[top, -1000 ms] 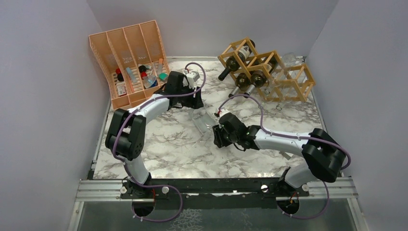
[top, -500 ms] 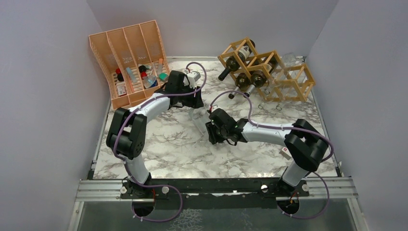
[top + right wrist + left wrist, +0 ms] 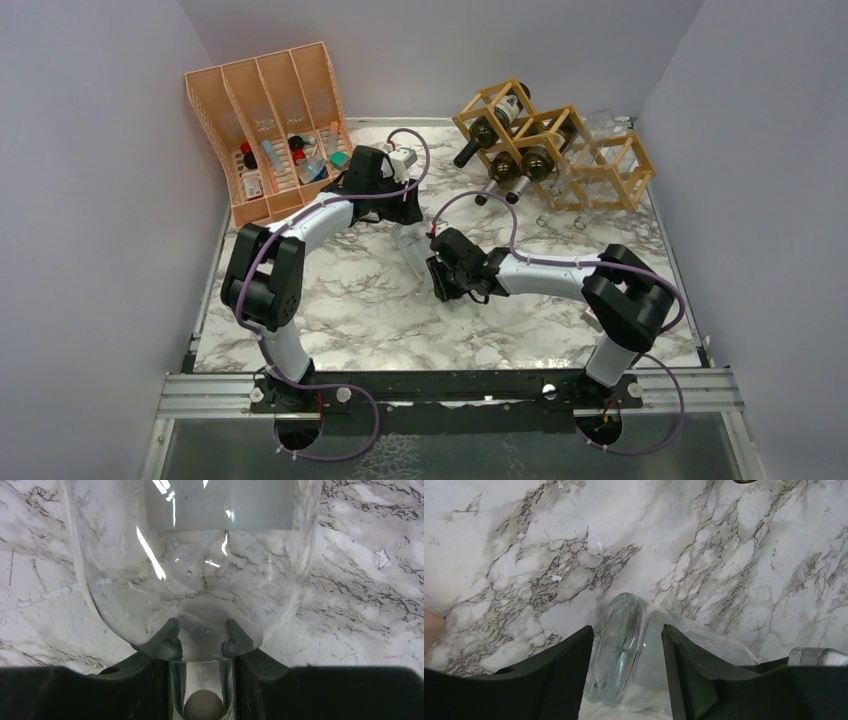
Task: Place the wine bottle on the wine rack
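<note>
A clear glass wine bottle lies on the marble table between my two grippers. My left gripper reaches it from the back left. In the left wrist view the bottle's round base sits between the black fingers of that gripper, which is partly open. My right gripper comes from the right and is shut on the bottle's neck, its fingertips pressed under the shoulder. A small brown stopper shows inside the neck. The wooden wine rack stands at the back right.
Dark bottles lie in the rack's left cells, necks pointing toward the table's middle. An orange-pink slotted organiser with small items stands at the back left. Grey walls close in the table on three sides.
My right arm slid left onto the bottle's neck and its jaws closed there. My left gripper closed a little while staying in place.
</note>
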